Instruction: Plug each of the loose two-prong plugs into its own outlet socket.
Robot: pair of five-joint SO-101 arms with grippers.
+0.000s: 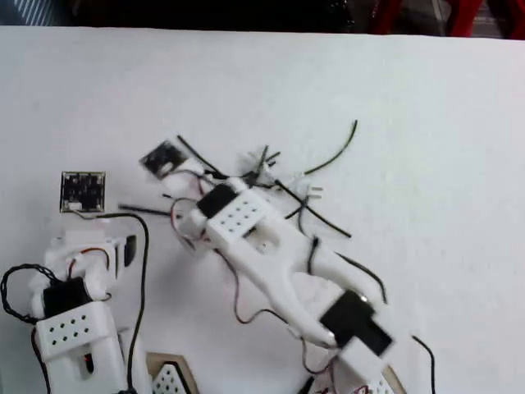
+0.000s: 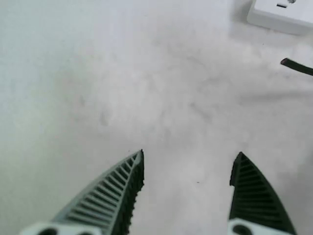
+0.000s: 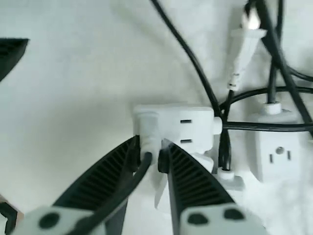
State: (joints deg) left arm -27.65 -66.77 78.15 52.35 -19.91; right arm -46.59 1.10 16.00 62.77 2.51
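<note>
Right claw (image 3: 150, 147) pinched shut on white plug (image 3: 148, 125), outlet socket (image 3: 191, 129) just beyond tips; left claw (image 2: 190, 154) splayed open above desk (image 2: 122, 88).

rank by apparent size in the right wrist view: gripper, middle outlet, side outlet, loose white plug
1. right gripper, gripping the held plug: largest, but nearest the camera
2. middle outlet and side outlet: about alike
3. loose white plug
</note>
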